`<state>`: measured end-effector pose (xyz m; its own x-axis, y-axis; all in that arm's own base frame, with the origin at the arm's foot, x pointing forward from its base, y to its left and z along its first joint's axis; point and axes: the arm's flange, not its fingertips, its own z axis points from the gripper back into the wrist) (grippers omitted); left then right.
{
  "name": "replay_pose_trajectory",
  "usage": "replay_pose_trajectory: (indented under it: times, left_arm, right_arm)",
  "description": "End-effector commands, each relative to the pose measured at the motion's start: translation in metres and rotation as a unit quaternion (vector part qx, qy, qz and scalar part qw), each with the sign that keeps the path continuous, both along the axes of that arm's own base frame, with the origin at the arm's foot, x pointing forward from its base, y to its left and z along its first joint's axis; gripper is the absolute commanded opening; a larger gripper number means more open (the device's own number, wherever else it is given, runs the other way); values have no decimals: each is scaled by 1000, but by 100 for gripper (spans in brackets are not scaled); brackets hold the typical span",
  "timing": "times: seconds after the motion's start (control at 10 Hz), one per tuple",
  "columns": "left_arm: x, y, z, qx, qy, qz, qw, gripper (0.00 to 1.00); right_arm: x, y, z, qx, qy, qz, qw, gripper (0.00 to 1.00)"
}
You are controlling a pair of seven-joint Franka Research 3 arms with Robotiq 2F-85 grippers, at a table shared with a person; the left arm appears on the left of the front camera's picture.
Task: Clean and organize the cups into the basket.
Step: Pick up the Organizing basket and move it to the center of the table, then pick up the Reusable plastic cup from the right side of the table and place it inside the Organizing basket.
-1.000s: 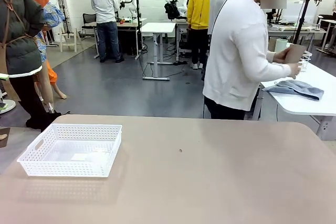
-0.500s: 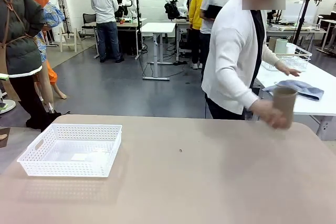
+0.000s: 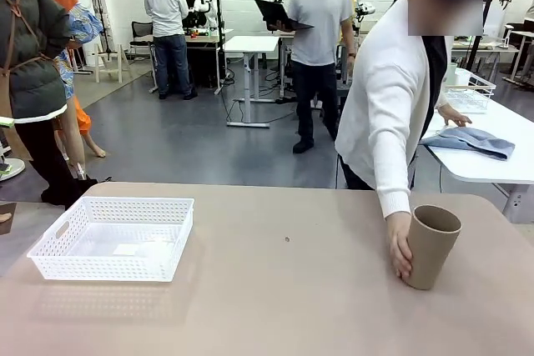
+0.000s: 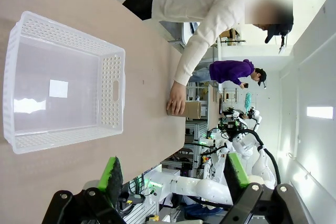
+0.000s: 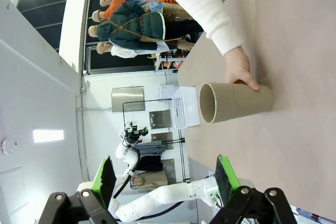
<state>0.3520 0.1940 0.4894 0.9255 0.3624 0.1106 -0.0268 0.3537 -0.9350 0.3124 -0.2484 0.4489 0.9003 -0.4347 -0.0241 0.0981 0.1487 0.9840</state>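
One tan-brown cup (image 3: 431, 248) stands slightly tilted on the right of the tan table, with a person's hand (image 3: 400, 244) around its left side. The white mesh basket (image 3: 108, 268) sits at the table's left with no cup inside. In the left wrist view my left gripper (image 4: 173, 174) hangs open above the table, the basket (image 4: 111, 66) just ahead of it and the cup (image 4: 192, 109) farther off. In the right wrist view my right gripper (image 5: 165, 177) is open and apart from the cup (image 5: 236, 102), which the hand (image 5: 241, 69) grips.
The person in a white sweater leans over the table's far right edge. Behind them a white side table holds a grey cloth (image 3: 471, 141) and a white wire-grid basket (image 3: 471, 91). Other people stand farther back in the room.
The person turned from the side table, carried the tan cup over and lowered it onto the right of my table. The basket has not moved.
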Motion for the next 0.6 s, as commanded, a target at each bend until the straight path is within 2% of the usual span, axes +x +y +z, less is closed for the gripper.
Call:
replay_pose_trajectory:
  times: [0.0, 0.5]
  left_arm:
    - [-1, 2, 2, -4, -2, -3, 1000, 100]
    - [-1, 2, 2, -4, -2, -3, 1000, 100]
  right_arm:
    - [-5, 1, -1, 0, 4, 6, 1000, 100]
    - [-5, 1, -1, 0, 4, 6, 1000, 100]
